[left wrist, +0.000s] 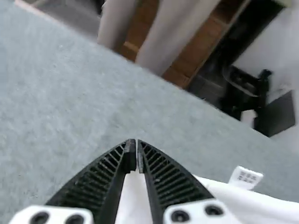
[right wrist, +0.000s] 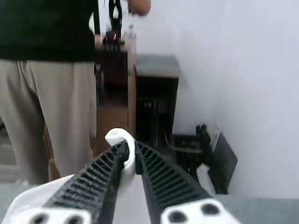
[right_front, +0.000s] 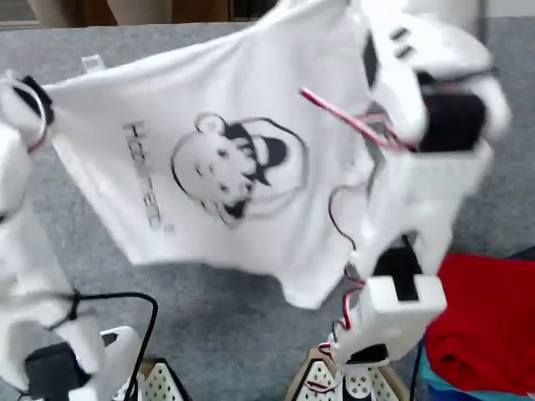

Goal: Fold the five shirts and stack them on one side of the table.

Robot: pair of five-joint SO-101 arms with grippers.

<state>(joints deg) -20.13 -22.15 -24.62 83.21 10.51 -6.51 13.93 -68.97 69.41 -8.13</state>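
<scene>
The white shirt with a dark printed figure hangs spread above the grey worktop, stretched between the two arms. The left jaws are closed on its edge near a sewn tag, and the right jaws are clamped on a fold of the same cloth. A folded red shirt lies beside the right arm's base, on blue cloth
</scene>
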